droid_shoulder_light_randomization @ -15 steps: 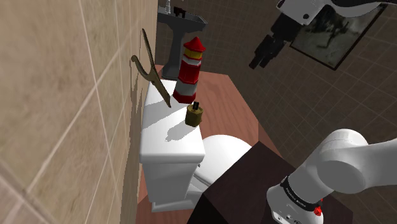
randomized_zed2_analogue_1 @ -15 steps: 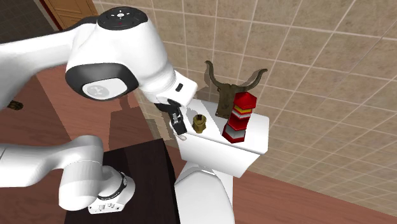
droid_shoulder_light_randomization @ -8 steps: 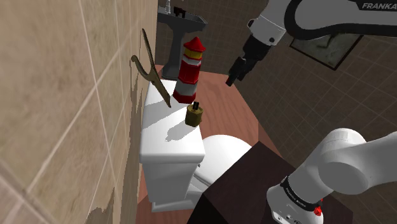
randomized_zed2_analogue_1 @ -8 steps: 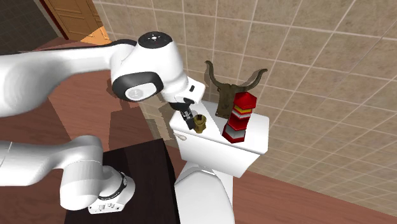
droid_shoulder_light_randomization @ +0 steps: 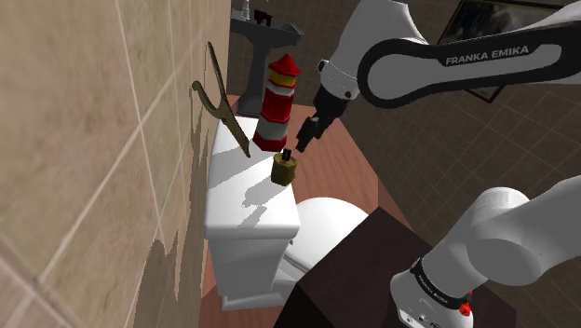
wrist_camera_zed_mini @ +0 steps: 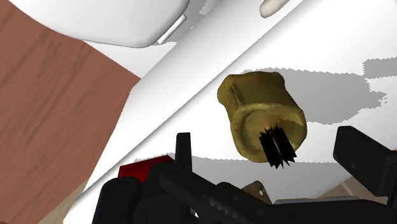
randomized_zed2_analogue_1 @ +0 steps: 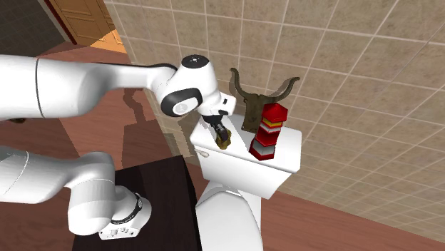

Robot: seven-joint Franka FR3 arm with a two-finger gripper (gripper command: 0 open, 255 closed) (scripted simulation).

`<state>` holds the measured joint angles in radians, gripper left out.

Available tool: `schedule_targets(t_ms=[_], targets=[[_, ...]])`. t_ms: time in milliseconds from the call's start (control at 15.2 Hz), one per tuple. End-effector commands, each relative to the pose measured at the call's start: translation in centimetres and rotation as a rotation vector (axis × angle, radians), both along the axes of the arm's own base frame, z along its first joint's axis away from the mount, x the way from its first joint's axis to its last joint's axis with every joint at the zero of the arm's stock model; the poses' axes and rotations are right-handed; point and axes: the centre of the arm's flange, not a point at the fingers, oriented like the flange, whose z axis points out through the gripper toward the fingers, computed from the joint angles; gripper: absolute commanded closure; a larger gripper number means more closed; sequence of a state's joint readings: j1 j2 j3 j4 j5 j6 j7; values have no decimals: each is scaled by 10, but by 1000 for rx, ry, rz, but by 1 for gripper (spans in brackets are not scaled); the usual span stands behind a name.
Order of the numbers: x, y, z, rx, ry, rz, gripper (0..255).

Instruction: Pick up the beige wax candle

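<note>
The candle is a short olive-beige cylinder with a black wick, standing upright near the front edge of the white toilet tank lid. My black gripper hangs just above and to the right of it in the shoulder view. In the second exterior view the gripper partly covers the candle. In the wrist view the candle lies between my open gripper's two fingers, which stand well apart and do not touch it.
A red and white lighthouse figure stands on the lid just behind the candle. A brown horned skull leans on the tiled wall. The toilet bowl lies below, a sink beyond, and the dark stand at lower right.
The arm has swung down and towards the shoulder view's left, bringing the gripper from high above to just over the candle. The candle has not moved.
</note>
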<state>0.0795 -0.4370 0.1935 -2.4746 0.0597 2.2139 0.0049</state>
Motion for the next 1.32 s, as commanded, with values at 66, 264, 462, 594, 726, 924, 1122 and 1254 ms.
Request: schedule_targets(t_ms=[66, 264, 462, 594, 726, 924, 1122, 1254], targets=[[13, 24, -32, -24, 0, 36, 0], [19, 34, -53, -36, 1, 53, 0], [19, 34, -68, -36, 1, 53, 0], [19, 34, -79, -36, 1, 53, 0], [19, 34, -87, -36, 1, 53, 0], [19, 34, -88, -36, 1, 53, 255], [19, 34, -88, -36, 1, 53, 255], [19, 34, -88, -36, 1, 53, 255]])
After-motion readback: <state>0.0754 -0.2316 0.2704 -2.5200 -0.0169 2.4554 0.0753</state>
